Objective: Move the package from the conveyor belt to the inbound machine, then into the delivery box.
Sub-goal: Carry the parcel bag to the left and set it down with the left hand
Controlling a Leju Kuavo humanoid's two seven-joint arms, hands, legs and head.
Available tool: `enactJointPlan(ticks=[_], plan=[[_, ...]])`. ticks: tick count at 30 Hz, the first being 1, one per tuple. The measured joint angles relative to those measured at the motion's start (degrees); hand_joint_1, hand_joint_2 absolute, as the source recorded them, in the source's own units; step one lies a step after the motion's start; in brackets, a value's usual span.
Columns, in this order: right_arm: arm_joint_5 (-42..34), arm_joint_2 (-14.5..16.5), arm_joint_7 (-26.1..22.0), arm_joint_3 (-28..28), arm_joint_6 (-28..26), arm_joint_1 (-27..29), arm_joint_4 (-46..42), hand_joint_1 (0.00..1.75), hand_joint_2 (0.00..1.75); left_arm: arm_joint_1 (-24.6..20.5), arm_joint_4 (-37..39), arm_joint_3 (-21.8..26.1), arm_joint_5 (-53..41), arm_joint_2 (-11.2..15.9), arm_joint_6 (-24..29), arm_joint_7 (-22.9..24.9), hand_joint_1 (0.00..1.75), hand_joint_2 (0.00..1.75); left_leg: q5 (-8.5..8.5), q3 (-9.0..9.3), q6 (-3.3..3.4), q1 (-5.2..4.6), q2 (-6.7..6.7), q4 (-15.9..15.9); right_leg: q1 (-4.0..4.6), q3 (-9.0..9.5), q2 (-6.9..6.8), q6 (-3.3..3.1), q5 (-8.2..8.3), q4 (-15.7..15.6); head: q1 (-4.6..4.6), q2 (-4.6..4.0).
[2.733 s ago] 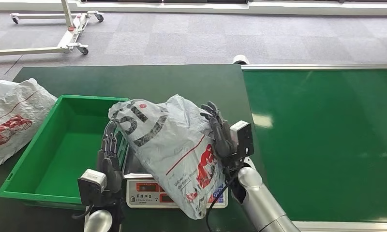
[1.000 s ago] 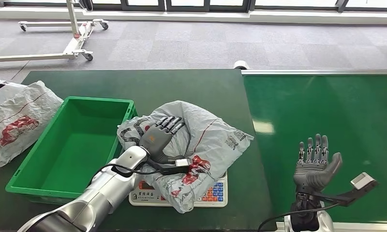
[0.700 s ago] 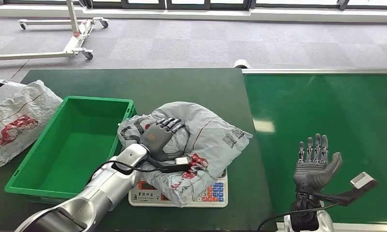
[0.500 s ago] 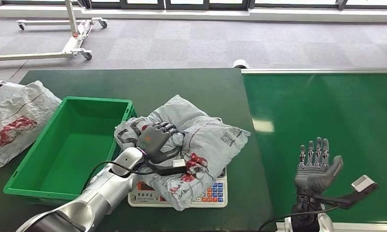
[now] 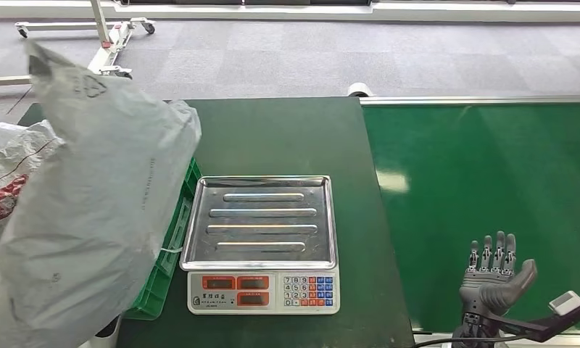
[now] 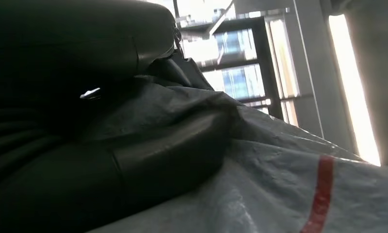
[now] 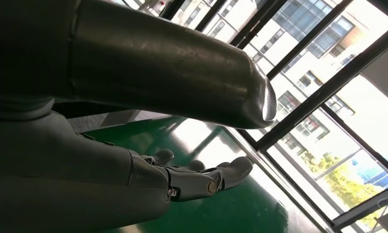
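Package (image 5: 91, 217), a large grey plastic bag, hung lifted at the left of the head view, close to the camera and cut off by the left and lower edges. Covered nearly all of the green delivery box (image 5: 172, 246), of which just a strip of rim and ribbed side wall showed beside the scale. Blocked nearly all of the left arm in that view.

In the left wrist view, left hand (image 6: 109, 165) pressed dark and badly underexposed against the package (image 6: 289, 194); fingers (image 6: 172, 150) lay curled over the crumpled grey film, gripping it, with a red stripe of print visible on the bag. Exact hold hard to read in the shadow.

Inbound machine (image 5: 262, 243), a weighing scale with a steel tray, sat bare on the dark green table (image 5: 272, 138); red displays and coloured keypad legible along its front. A second printed bag (image 5: 4, 181) lay at the far left, mostly hidden behind the lifted package.

Right hand (image 5: 496, 274) stood upright low at the right over the conveyor belt (image 5: 483, 181), fingers spread, thumb out, grasping nothing; wrist cut off by the lower edge. In the right wrist view, right hand (image 7: 109, 145) seen from behind, fingers extended above the green belt, windows beyond.

A wheeled white frame (image 5: 91, 43) stood on the grey carpet, partly cropped.
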Motion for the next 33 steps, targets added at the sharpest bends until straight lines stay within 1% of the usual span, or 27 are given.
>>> enactJointPlan(ticks=[2,4,5,7,8,10,11,12,14,16,17,19,21,23,25,27,30,32,33], plan=[[0.4,0.5,0.3,-0.5,0.3,0.2,0.0,0.0,0.0,0.2,0.2,5.2,-1.5,-0.2,1.9,0.2,1.75,1.75,0.01,0.01,-0.01,0.02,-0.05,0.0,0.02,0.03,-0.07,-0.02,-0.02,0.0,0.0,0.0],[0.7,1.2,0.7,-0.8,0.5,0.7,-0.1,0.0,0.0,-0.6,3.2,10.3,-7.6,0.3,7.2,1.5,1.75,1.75,0.05,0.02,-0.03,0.02,-0.05,0.0,0.02,0.03,-0.07,-0.05,-0.03,0.0,-0.02,0.0],[0.9,1.5,0.9,-0.9,0.7,1.0,-0.1,0.0,0.0,-1.5,6.0,12.6,-13.3,1.0,11.2,3.1,1.75,1.75,0.08,0.03,-0.05,0.03,-0.06,0.0,0.03,0.03,-0.08,-0.06,-0.02,0.0,-0.01,0.0],[1.3,2.0,1.2,-1.1,0.9,1.4,-0.3,0.0,0.0,-4.4,14.3,16.3,-28.3,3.6,20.0,7.5,1.75,1.75,0.16,0.04,-0.11,0.04,-0.07,0.0,0.05,0.0,-0.08,-0.11,0.02,0.0,-0.02,0.0],[1.3,2.2,1.4,-1.1,0.9,1.6,-0.4,0.0,0.0,-6.3,19.5,17.5,-35.9,5.3,23.7,10.0,1.35,1.75,0.21,0.03,-0.15,0.05,-0.08,0.0,0.06,-0.02,-0.09,-0.15,0.05,0.1,-0.01,0.0],[1.4,2.5,1.6,-1.1,1.0,1.8,-0.7,0.0,0.0,-10.5,30.5,19.0,-48.0,9.0,28.8,14.4,0.48,0.87,0.31,0.01,-0.23,0.07,-0.1,0.0,0.08,-0.05,-0.09,-0.22,0.12,0.1,-0.01,0.0],[1.3,2.6,1.7,-1.1,1.0,1.8,-0.7,0.0,0.0,-12.5,35.3,19.3,-52.3,10.4,30.1,16.0,0.04,0.44,0.34,0.01,-0.26,0.08,-0.1,0.0,0.09,-0.05,-0.09,-0.26,0.17,0.1,0.0,0.0],[1.3,2.6,1.8,-1.1,0.9,1.9,-0.8,0.0,0.0,-14.3,39.5,19.6,-56.1,11.6,30.9,17.4,0.0,0.0,0.36,0.01,-0.29,0.09,-0.1,0.0,0.09,-0.06,-0.08,-0.27,0.21,0.1,0.0,0.0],[1.2,2.8,1.8,-1.1,0.8,2.1,-1.1,0.0,0.0,-17.2,45.7,20.0,-62.4,13.1,31.4,20.3,0.0,0.0,0.36,0.01,-0.28,0.08,-0.11,0.0,0.07,-0.06,-0.07,-0.28,0.25,0.1,0.0,0.0],[1.2,3.0,1.9,-1.1,0.7,2.4,-1.6,0.0,0.0,-19.4,49.7,20.3,-67.0,14.0,31.7,22.7,0.0,0.0,0.36,0.01,-0.28,0.07,-0.13,0.0,0.05,-0.05,-0.07,-0.27,0.25,0.1,0.0,0.0],[1.2,3.1,1.9,-1.1,0.6,2.6,-1.9,0.0,0.0,-20.0,51.1,20.6,-68.4,14.3,31.8,23.1,0.0,0.0,0.35,0.01,-0.28,0.06,-0.13,0.0,0.04,-0.06,-0.07,-0.27,0.25,0.1,-0.01,0.0],[1.1,3.2,1.9,-1.1,0.5,2.9,-2.3,0.0,0.0,-20.8,52.4,21.5,-68.7,14.4,32.0,21.6,0.0,0.0,0.35,0.0,-0.27,0.05,-0.12,0.0,0.04,-0.07,-0.07,-0.27,0.25,0.1,-0.01,0.0],[1.0,3.3,1.9,-1.1,0.4,3.1,-2.5,0.0,0.0,-21.0,52.3,22.6,-66.6,14.2,32.1,17.8,0.0,0.0,0.34,0.0,-0.27,0.05,-0.11,0.0,0.04,-0.08,-0.06,-0.27,0.25,0.1,-0.01,0.0],[0.9,3.4,1.9,-1.1,0.4,3.2,-2.6,0.0,0.0,-20.2,49.8,23.9,-61.3,13.1,32.1,12.2,0.0,0.0,0.34,0.0,-0.27,0.05,-0.1,0.0,0.04,-0.09,-0.06,-0.27,0.25,0.1,-0.02,0.0],[0.8,3.4,2.0,-1.1,0.5,3.1,-2.5,0.0,0.0,-17.5,42.9,24.9,-52.8,10.8,32.2,5.8,0.0,0.0,0.32,-0.02,-0.28,0.06,-0.03,0.0,0.06,-0.12,-0.01,-0.27,0.25,0.1,-0.01,0.0],[0.7,3.3,1.8,-1.1,0.6,3.0,-2.3,0.0,0.0,-13.4,31.8,25.1,-43.7,8.0,32.2,1.7,0.0,0.0,0.26,-0.05,-0.25,0.06,0.09,0.0,0.06,-0.19,0.09,-0.26,0.25,0.1,0.0,0.0],[0.6,3.3,1.0,-1.1,0.4,2.9,-2.0,0.0,0.0,-7.6,16.8,22.7,-33.1,5.0,32.2,0.3,0.0,0.0,0.18,-0.06,-0.16,0.03,0.11,0.0,0.02,-0.22,0.14,-0.19,0.2,0.1,-0.01,0.0],[0.7,3.4,0.4,-1.1,0.3,3.0,-1.9,0.0,0.0,-3.9,9.0,18.6,-26.1,4.2,31.1,0.2,0.0,0.0,0.15,-0.06,-0.12,0.03,0.05,0.0,0.01,-0.21,0.08,-0.13,0.15,0.1,-0.02,0.0],[1.0,3.4,0.2,-1.1,0.2,3.1,-1.9,0.0,0.0,-2.3,5.6,15.9,-22.0,4.0,29.2,0.2,0.0,0.0,0.13,-0.06,-0.1,0.02,0.02,0.0,0.01,-0.19,0.03,-0.12,0.13,0.1,-0.01,0.0]])
